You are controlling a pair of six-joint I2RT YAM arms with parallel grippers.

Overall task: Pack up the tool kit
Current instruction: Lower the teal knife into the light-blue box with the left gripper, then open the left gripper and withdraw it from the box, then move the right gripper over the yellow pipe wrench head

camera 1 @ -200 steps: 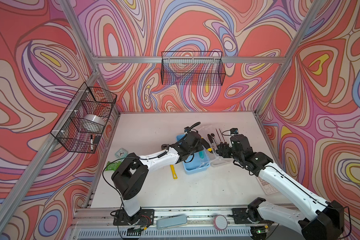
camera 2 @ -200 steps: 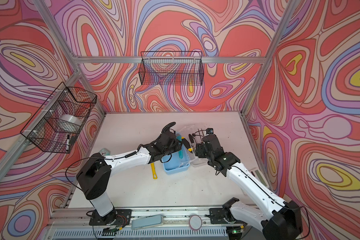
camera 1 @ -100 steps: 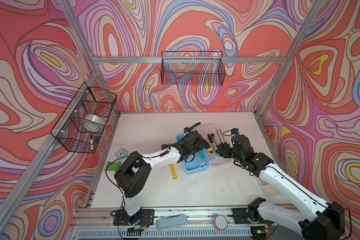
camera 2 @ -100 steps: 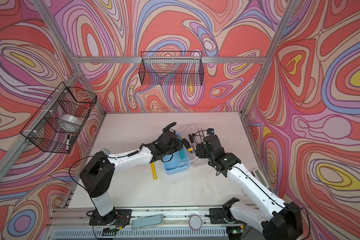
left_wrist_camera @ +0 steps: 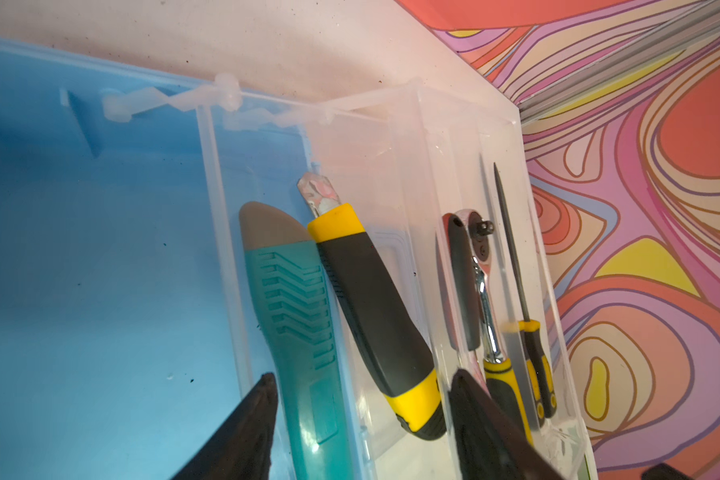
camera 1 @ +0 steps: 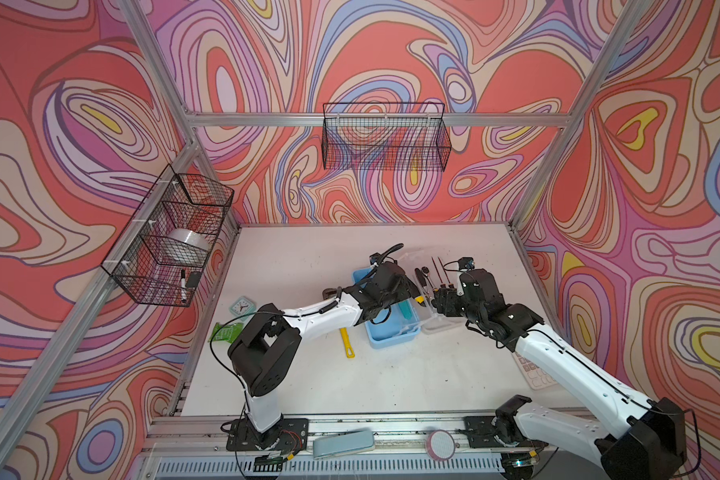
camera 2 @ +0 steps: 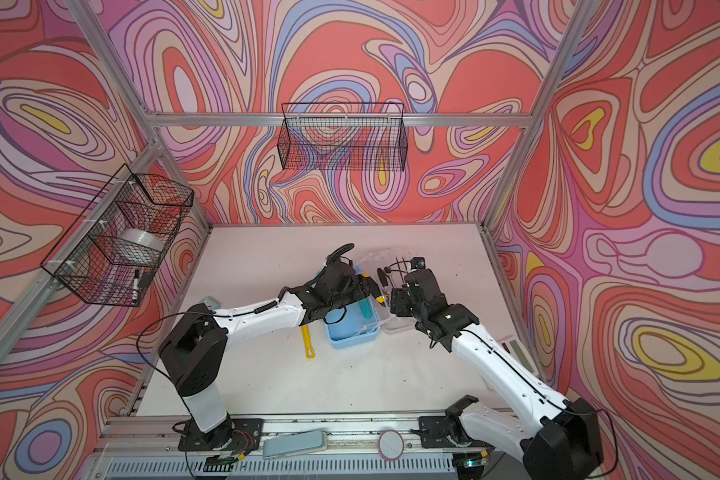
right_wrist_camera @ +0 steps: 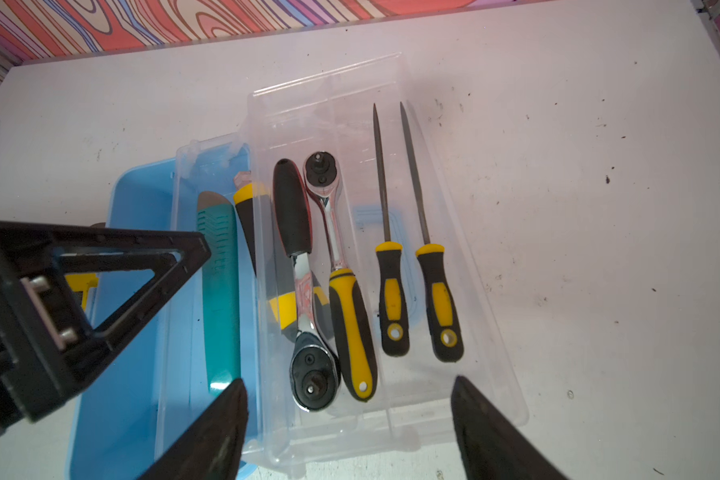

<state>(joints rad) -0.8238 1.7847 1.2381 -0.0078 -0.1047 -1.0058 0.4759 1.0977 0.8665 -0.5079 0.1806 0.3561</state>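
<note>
The tool kit [camera 1: 391, 337] [camera 2: 350, 332] is a light blue box, its clear lid [right_wrist_camera: 454, 316] folded open flat on the table. A teal knife [left_wrist_camera: 296, 316] [right_wrist_camera: 219, 291] lies in the box. My left gripper [left_wrist_camera: 362, 399] [camera 1: 410, 291] hangs open just above the knife, which lies loose between its fingers [left_wrist_camera: 262, 419]. A yellow-and-black knife [left_wrist_camera: 375, 316], two ratchets [right_wrist_camera: 350, 316] and two files [right_wrist_camera: 433, 266] rest in the lid. My right gripper [right_wrist_camera: 350, 395] [camera 1: 436, 300] stands open over the lid's near end with nothing between its fingers.
A yellow tool [camera 1: 346, 343] lies on the table left of the box. A mint clock [camera 1: 242, 306] and a green packet [camera 1: 225, 332] sit at the left edge, a calculator [camera 1: 537, 374] at the right. Wire baskets [camera 1: 385, 137] hang on the walls.
My left gripper has opened over the blue box and the left arm's elbow has shifted a little. The right arm has not moved.
</note>
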